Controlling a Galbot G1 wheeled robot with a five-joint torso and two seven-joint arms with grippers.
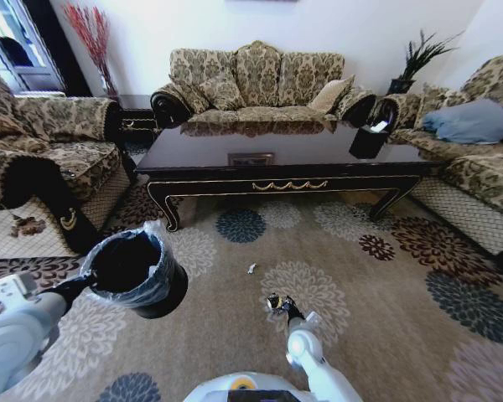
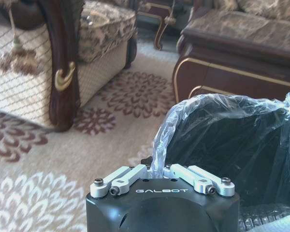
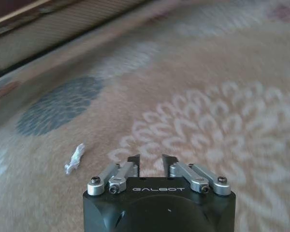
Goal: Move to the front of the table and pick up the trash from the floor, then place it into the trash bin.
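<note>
Left gripper (image 2: pixel 157 170): clamped on the rim of the trash bin (image 1: pixel 138 272), holding it off the carpet at lower left of the head view.
Right gripper (image 3: pixel 150 162): fingers narrowly parted, nothing between them, low over the carpet (image 1: pixel 386 301) at bottom centre.
Trash (image 1: pixel 251 269): small white scrap on the carpet, centre frame, just beyond the right gripper.
Table (image 1: pixel 285 159): upper centre, in front of the sofa (image 1: pixel 260 84).

Floral carpet (image 1: pixel 386 285), patterned sofas (image 1: pixel 256 79), white wall (image 1: pixel 318 25), perhaps window (image 1: pixel 12 42)
</note>
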